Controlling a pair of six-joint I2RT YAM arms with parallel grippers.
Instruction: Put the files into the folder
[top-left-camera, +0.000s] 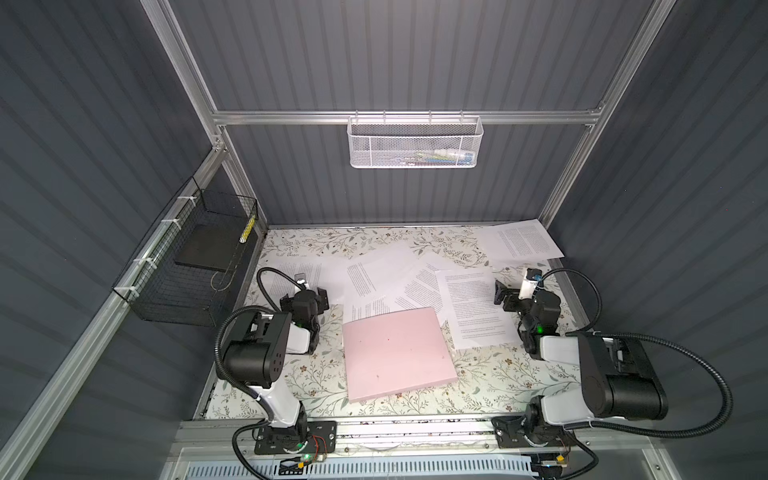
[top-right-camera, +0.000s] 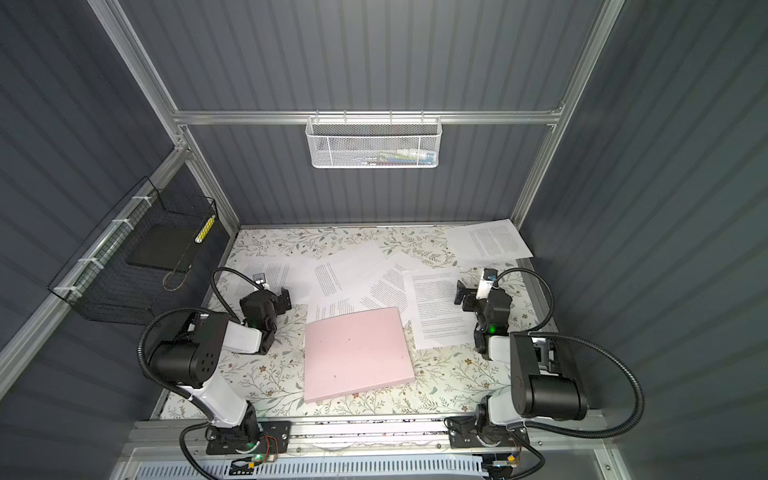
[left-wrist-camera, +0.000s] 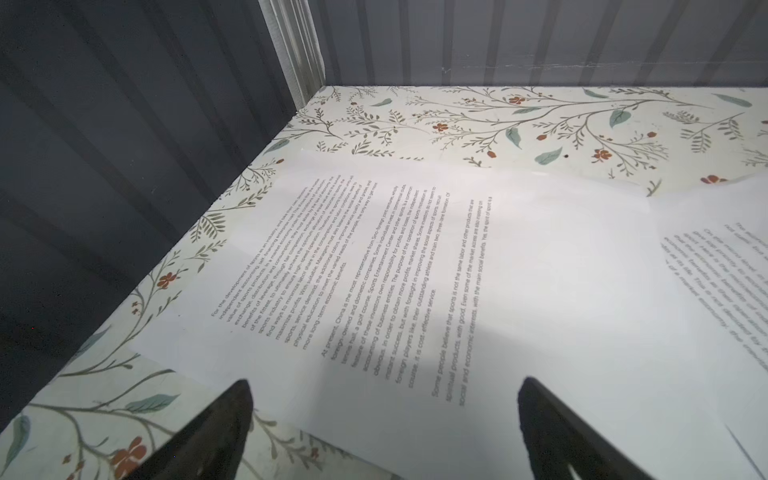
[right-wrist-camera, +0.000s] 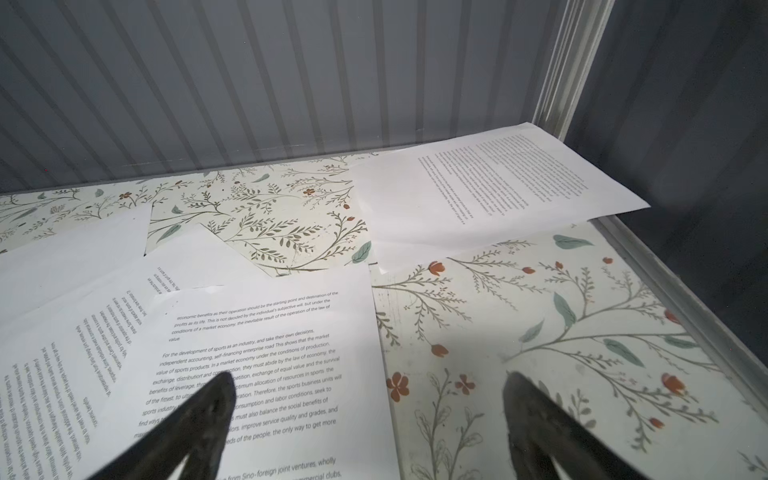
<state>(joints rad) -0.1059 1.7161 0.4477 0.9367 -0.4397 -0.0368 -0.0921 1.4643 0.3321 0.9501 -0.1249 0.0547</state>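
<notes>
Files (top-left-camera: 478, 307) lie scattered on the tabletop (top-left-camera: 498, 374) beyond the shut pink folder (top-left-camera: 399, 353), so left claw (left-wrist-camera: 386, 384) and right claw (right-wrist-camera: 368, 378) hover with jaws apart, empty, seemingly poised to gather.

**Floral surface strewn with files, closed folder in front**

The surface (top-left-camera: 291, 374) is pale, printed with leafy sprigs and small red flowers. The pink folder (top-left-camera: 399, 353) lies closed and flat on it, near the front middle, slightly askew. Behind it the files (top-left-camera: 374, 274) spread as overlapping white printed sheets, some tucked under the folder's far edge. The right sheet (top-left-camera: 478, 307) lies just beside the folder, on top of its neighbours. The left sheet (left-wrist-camera: 415, 270) lies toward the left wall. The corner sheet (top-left-camera: 525, 245) lies apart in the far right corner, its edge running past the surface's rim.
</notes>
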